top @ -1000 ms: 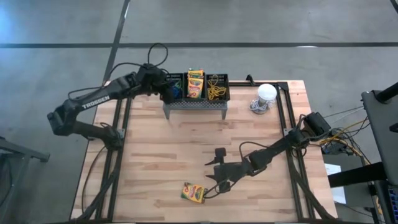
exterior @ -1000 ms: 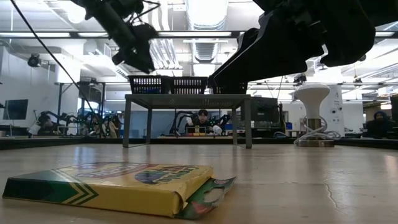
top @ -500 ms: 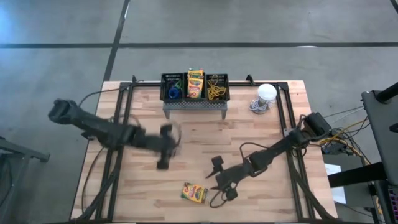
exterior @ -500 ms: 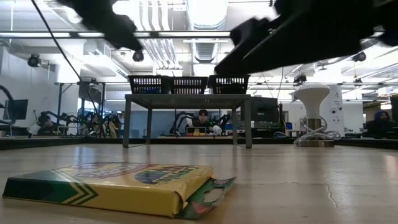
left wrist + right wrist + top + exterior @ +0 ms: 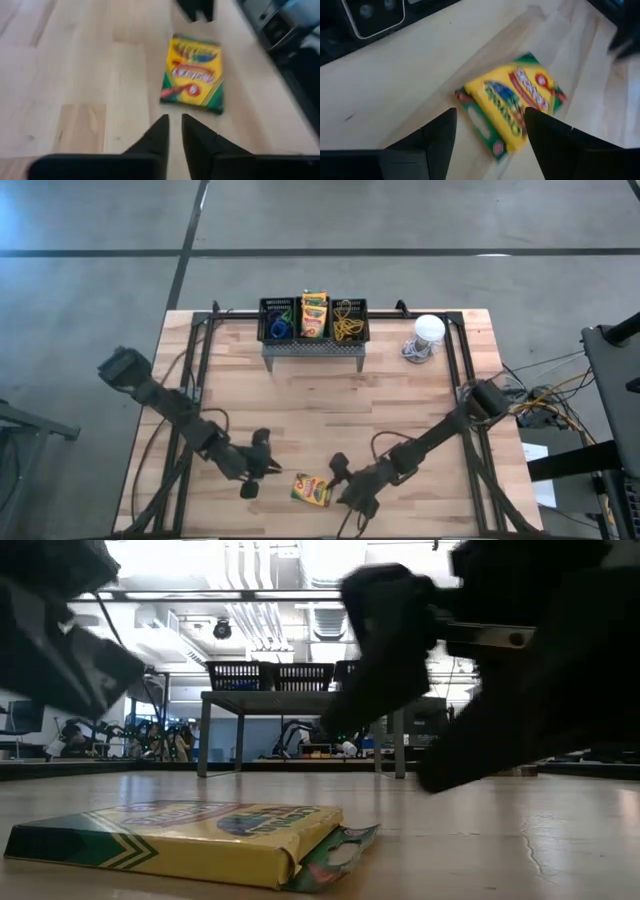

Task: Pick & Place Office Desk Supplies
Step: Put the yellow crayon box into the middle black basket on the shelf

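Jaws, right gripper (image 5: 347, 483): spread wide, low over the table, the loose crayon box (image 5: 311, 490) just ahead of the open fingers — nothing between them yet.
Jaws, left gripper (image 5: 255, 465): nearly pressed together, only a thin slit between the fingers (image 5: 159, 134), empty, pointing at the same box from its other side.
Loose box: flat on the wooden table (image 5: 300, 410) near the front edge, between the two grippers, one end flap open.
Done so far: the three mesh bins (image 5: 313, 320) on the grey stand (image 5: 313, 350) are already filled — blue and green loops (image 5: 279, 329) in one, a crayon box (image 5: 314, 316) upright in the middle, yellow loops (image 5: 347, 328) in the third.
Left to do: by my reading, this one box is the last item to lift and carry to the bins.
Wrist views add: the box lid print and how each pair of fingers lines up with it.
Low view adds: the torn flap (image 5: 340, 845) and that the box lies flat, untouched; the bins show only far behind.
High view adds: both arms' reach and a white round-topped object (image 5: 427, 332) beside the stand.
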You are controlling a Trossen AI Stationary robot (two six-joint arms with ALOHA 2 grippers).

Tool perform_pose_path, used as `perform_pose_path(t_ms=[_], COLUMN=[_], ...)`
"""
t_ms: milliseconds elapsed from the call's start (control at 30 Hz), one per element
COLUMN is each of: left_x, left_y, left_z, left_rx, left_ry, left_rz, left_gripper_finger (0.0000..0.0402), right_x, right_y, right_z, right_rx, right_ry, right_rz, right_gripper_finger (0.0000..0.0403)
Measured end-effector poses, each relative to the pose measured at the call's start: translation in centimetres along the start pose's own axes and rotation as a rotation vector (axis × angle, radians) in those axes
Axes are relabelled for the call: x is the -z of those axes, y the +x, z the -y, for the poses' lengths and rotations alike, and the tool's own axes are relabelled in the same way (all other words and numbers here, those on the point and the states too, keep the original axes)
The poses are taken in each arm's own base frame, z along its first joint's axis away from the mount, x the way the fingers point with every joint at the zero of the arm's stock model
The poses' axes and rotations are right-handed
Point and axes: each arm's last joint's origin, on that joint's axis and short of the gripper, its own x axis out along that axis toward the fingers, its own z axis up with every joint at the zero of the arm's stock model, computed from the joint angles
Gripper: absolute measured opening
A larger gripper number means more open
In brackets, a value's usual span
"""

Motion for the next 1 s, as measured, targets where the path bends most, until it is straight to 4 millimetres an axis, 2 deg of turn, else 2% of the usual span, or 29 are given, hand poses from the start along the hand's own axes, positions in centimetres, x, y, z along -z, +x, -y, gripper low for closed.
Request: perform_pose_path(t_ms=[133,333,467,667,1000], left_x=[0.5,0.9,1.0,1.0,0.7], left_y=[1.9,4.2,5.2,5.7,5.9], left_z=[0.3,0.5,0.4,0.1,-0.2], left_rx=[0.028,0.04,0.029,0.024,0.026], left_ry=[-0.002,-0.037,-0.036,-0.045,-0.036], left_rz=[-0.08,-0.151,-0.168,-0.17,-0.137], left_gripper_finger=[0.0008,0.0006,0.0006,0.0005,0.0005], right_x=[-0.7,-2.1,-2.4,-1.9,-1.5], right_y=[1.5,2.4,2.5,3.1,3.7], right_z=[-0.2,0.0,0.2,0.2,0.5], right_rx=[-0.025,-0.067,-0.035,0.029,0.212], right_ry=[-0.1,-0.202,-0.251,-0.356,-0.422], right_rz=[-0.064,-0.17,-0.205,-0.251,-0.303], right_gripper_finger=[0.0249,0.0283,0.029,0.0278,0.0262])
